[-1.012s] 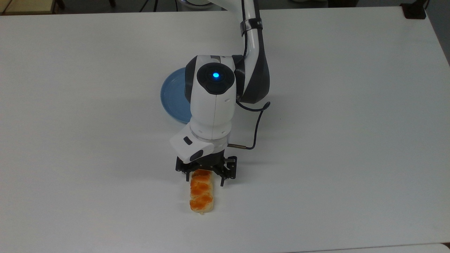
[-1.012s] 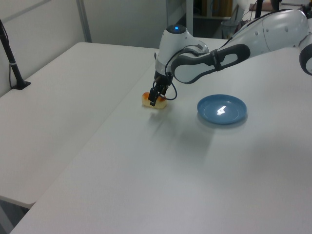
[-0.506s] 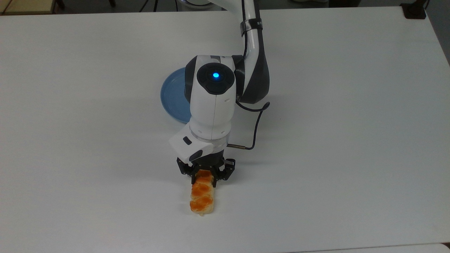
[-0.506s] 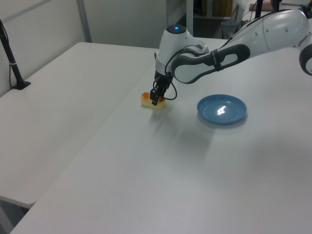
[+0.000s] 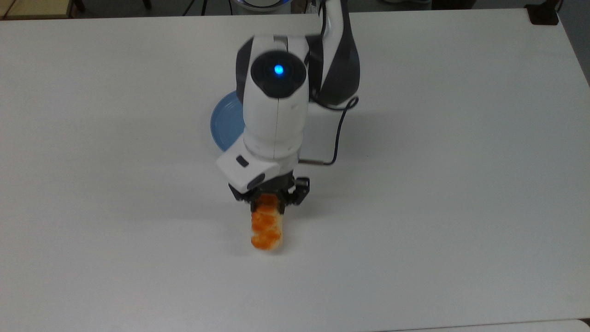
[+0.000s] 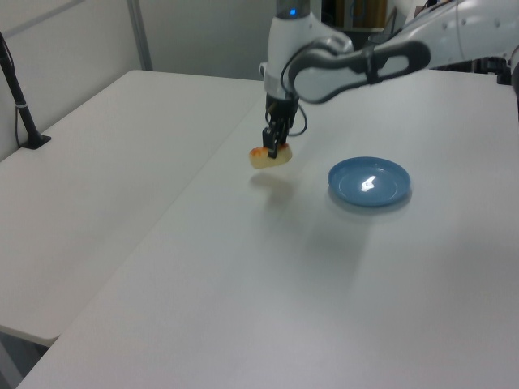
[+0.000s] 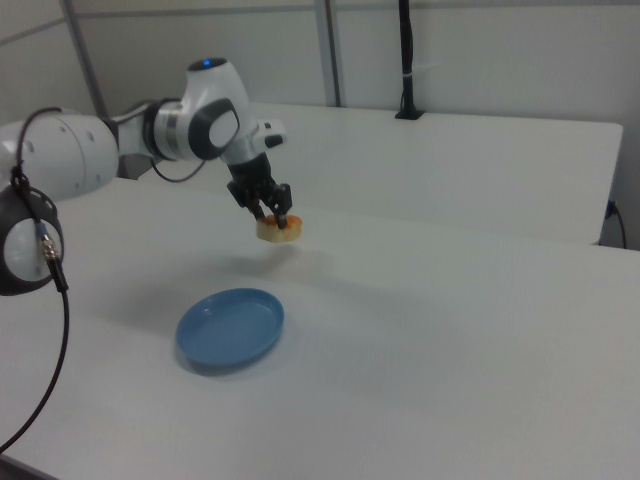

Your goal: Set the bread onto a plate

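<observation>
The gripper squeezes one end of the bread, holding it above the table. The blue plate nearby has nothing in it.

Arm reaches in from the top view's upper edge, elbow bent, wrist housing pointing down, blue light on its cap. Claw hangs below the wrist, fingers vertical and closed tight on the bread, raised clear above the worktop.
</observation>
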